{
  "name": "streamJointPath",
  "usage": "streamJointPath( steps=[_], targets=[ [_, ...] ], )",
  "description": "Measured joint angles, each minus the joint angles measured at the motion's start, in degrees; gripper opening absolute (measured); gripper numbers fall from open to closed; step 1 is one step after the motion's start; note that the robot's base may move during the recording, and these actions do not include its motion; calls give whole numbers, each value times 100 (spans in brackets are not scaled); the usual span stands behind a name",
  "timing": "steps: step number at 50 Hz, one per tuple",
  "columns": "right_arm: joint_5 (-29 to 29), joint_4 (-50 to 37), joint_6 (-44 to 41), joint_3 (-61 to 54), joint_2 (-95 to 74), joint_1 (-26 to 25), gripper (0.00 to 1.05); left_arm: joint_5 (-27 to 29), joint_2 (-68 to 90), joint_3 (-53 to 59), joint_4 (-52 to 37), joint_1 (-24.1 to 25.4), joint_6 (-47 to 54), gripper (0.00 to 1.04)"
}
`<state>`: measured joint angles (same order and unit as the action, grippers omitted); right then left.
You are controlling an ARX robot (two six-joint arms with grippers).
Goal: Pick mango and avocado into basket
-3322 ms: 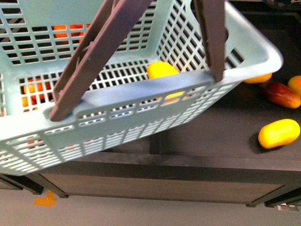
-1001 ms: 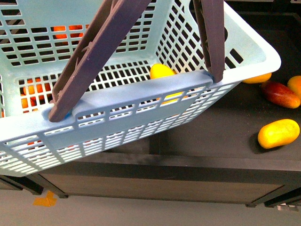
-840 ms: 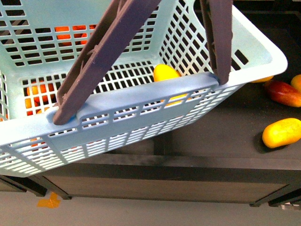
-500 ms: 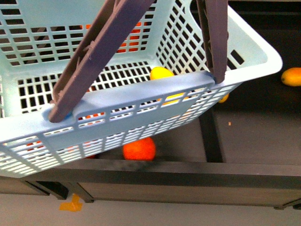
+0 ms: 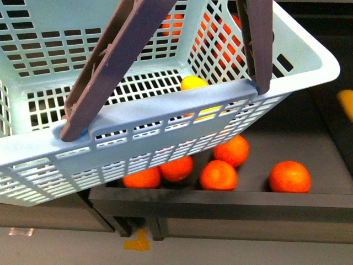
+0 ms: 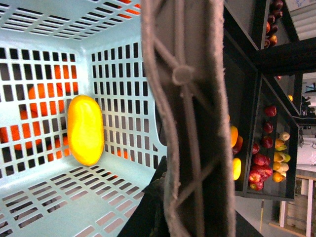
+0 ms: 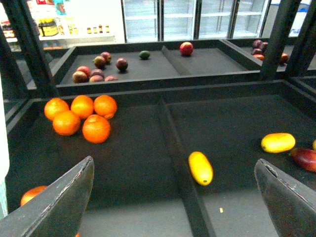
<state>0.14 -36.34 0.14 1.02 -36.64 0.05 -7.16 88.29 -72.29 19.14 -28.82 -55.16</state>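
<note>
Mango (image 6: 85,129), smooth oblong yellow-orange, inside slotted turquoise basket (image 5: 165,110)

Oranges (image 5: 218,175) on dark shelf (image 5: 300,148)

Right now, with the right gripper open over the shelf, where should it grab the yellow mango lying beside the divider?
Grip the yellow mango across its narrow middle, coming straight down. It lies flat, long axis roughly along the divider, so the right gripper should probably straddle the short width; room on the divider side looks tight.
</note>
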Motion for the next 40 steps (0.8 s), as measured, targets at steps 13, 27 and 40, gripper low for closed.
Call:
streamJointPath(
  steps=[13,27,40],
  targets=[
    [-22,2,0,0,-2,0,96,76,0,0,2,2,35,5],
    [-9,2,0,0,-2,0,96,24,0,-2,0,4,11,5],
    [-4,2,0,0,-2,0,96,63,0,-2,2,4,20,5]
  ],
)
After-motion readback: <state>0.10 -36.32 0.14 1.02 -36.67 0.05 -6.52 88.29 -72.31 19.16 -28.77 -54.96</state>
